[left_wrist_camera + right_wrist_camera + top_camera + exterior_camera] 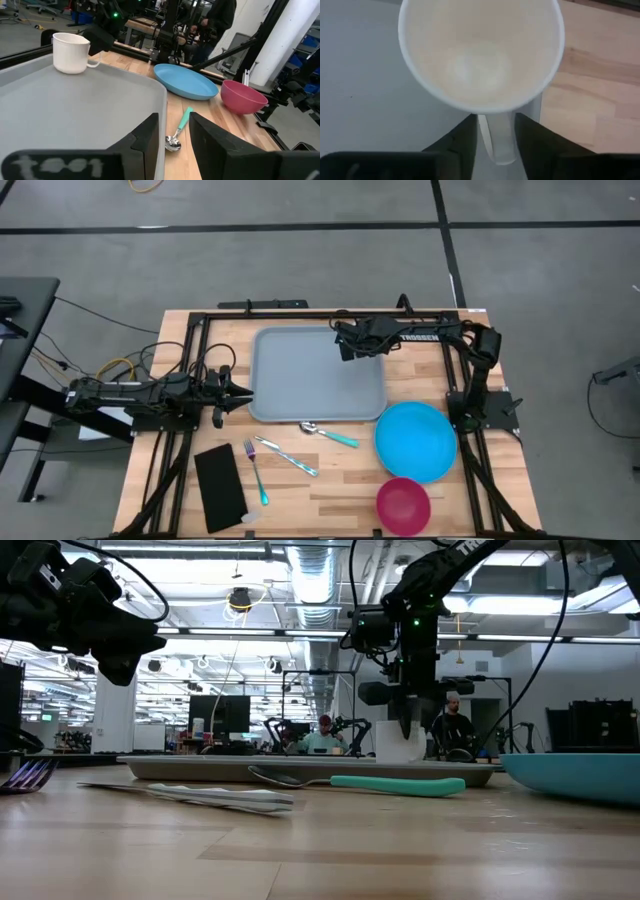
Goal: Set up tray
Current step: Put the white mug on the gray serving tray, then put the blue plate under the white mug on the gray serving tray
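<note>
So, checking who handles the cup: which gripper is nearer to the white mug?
Right. The right gripper straddles the white mug's handle on the tray; the left gripper sits at the tray's opposite edge.

Most of the tray [300, 380] lies bare; a white cup [71, 52] blocks its far corner.

Grey-blue tray [310, 380] lies flat, a white mug in its corner.

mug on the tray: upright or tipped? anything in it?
Upright and empty. The mug stands on its base on the tray; the right wrist view looks straight into its bare white inside.
</note>
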`<state>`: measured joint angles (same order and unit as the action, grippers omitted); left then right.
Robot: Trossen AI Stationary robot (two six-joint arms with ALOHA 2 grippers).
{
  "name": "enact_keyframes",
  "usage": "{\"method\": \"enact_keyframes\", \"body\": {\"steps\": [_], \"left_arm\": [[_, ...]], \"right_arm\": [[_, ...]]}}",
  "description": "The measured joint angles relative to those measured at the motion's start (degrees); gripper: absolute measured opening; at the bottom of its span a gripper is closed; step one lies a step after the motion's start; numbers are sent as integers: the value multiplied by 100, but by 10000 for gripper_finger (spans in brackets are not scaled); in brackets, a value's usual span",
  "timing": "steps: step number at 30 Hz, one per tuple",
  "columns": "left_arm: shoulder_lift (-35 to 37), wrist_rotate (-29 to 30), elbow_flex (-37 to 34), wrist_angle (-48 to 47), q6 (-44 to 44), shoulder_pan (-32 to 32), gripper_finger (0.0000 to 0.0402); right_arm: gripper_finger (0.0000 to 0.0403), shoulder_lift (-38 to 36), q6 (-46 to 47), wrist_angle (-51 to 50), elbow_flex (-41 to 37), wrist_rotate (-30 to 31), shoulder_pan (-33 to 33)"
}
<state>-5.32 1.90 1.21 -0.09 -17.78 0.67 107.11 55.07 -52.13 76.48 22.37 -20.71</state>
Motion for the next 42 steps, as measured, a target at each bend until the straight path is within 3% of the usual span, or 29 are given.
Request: {"method": "enact_keyframes", "body": {"steps": [7,16,25,29,35,42], "left_arm": [[0,-1,0,-1,0,0,96],[0,-1,0,2,-302,0,96],[0,31,-5,80,-1768,0,95],[0,37,-6,80,-2012,0,95],[0,92,-6,92,-2538,0,95],[0,364,-8,228,-2657,-2,95]], "right_arm": [[191,2,-231,-103,70,10,44],[208,2,-750,-1222,1225,279,600],[199,0,-676,-2159,2354,-691,1926],[195,0,-191,-2599,2375,-977,2597],[183,-147,998,-3180,2081,-942,3445],[154,-1369,3168,-2726,446,-890,4138]]}}
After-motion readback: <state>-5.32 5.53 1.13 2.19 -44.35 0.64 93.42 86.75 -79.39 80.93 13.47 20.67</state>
